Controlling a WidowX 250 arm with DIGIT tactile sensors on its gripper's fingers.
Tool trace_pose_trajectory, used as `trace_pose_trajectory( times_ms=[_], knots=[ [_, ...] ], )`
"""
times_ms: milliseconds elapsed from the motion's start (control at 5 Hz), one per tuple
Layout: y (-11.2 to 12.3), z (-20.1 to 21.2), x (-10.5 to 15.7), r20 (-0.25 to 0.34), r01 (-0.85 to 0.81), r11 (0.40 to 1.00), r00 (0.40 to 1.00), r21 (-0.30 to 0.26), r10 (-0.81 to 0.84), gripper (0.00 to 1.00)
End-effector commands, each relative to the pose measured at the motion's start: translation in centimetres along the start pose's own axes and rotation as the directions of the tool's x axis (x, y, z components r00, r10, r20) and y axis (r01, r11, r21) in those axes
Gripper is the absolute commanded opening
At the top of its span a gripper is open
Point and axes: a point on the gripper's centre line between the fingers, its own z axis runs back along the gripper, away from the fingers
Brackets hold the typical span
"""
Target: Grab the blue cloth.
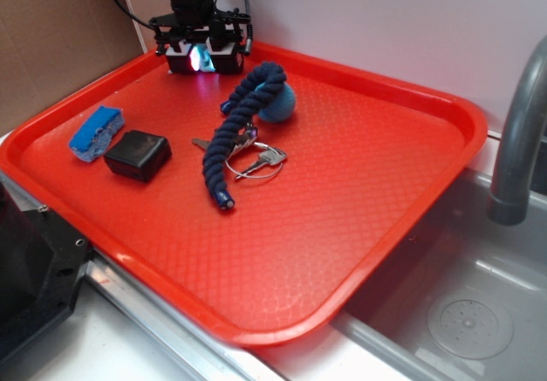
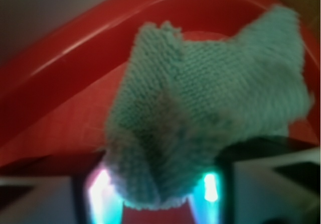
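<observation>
We're closing the gripper on the blue cloth (image 2: 200, 118) at the red tray's (image 1: 359, 227) back corner.

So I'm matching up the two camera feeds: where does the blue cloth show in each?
Exterior: the blue cloth is only a pale sliver between the gripper fingers, at the tray's far corner.
Wrist: the cloth fills the middle of the picture, between the closing fingers at the bottom.
Shared landmark: the red tray rim, which curves behind the cloth in the wrist view.
</observation>
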Motion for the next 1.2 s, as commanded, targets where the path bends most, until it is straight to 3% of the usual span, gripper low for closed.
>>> trace_pose_trajectory(
  times_ms=[0,200,400,600,800,1000],
  knots=[
    [1.4,6.5,-0.3,0.072,0.050,0.999,0.996,-0.004,-0.050,0.00],
    [1.3,12.1,-3.4,0.023,0.117,0.992,0.993,-0.049,-0.116,0.00],
    [1.3,17.2,-6.7,-0.076,0.184,0.975,0.978,-0.125,-0.195,0.00],
    [0.2,20.0,-10.2,-0.158,0.295,0.947,0.936,-0.129,-0.313,0.00],
    [-0.7,21.6,-13.5,-0.142,0.389,0.914,0.904,-0.116,-0.403,0.00],
    [-1.1,22.0,-14.4,-0.088,0.428,0.899,0.896,-0.096,-0.436,0.00]
  ],
)
